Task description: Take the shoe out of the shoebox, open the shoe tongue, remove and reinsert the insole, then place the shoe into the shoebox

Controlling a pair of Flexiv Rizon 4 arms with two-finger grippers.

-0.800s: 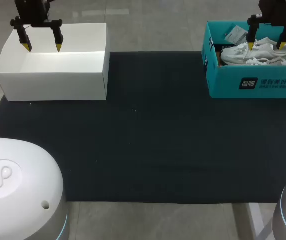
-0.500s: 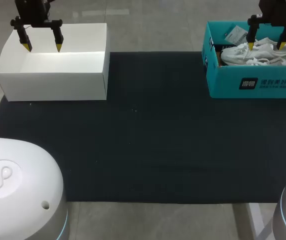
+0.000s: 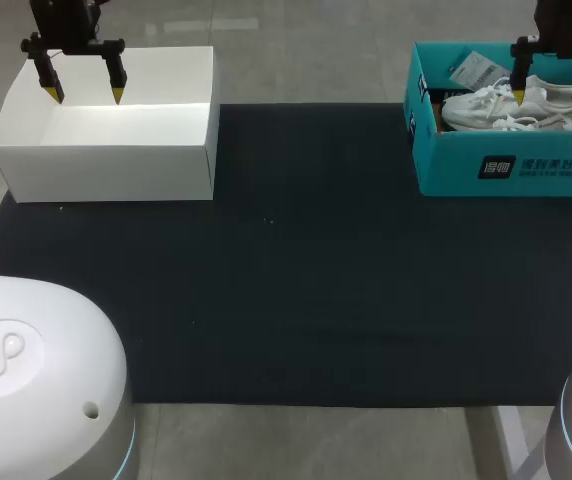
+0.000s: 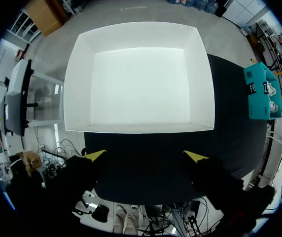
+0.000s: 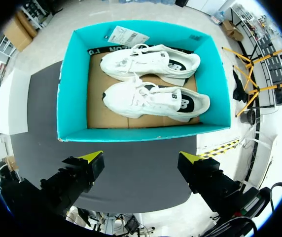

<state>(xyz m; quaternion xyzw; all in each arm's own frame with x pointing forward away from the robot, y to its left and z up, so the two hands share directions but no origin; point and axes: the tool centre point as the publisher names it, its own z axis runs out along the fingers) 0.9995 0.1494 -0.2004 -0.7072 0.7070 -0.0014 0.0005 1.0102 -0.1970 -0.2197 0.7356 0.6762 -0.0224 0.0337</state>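
A teal shoebox [image 3: 511, 160] [image 5: 71, 84] stands at the mat's far right with two white shoes inside. The nearer shoe [image 5: 153, 100] and the farther shoe [image 5: 151, 61] lie side by side on brown cardboard, seen together as white shoes [image 3: 511, 107] in the head view. My right gripper [image 3: 552, 95] [image 5: 142, 157] hangs open above the box, over the shoes, holding nothing. My left gripper [image 3: 80, 91] [image 4: 146, 156] hangs open over the white box [image 3: 106, 140] [image 4: 138, 74] at the far left, empty.
The white box is open and empty inside. A black mat [image 3: 286, 270] covers the table between the two boxes. A paper tag [image 5: 126, 35] lies in the far corner of the teal shoebox.
My right gripper has shifted to the right above the shoebox. The left arm has not moved.
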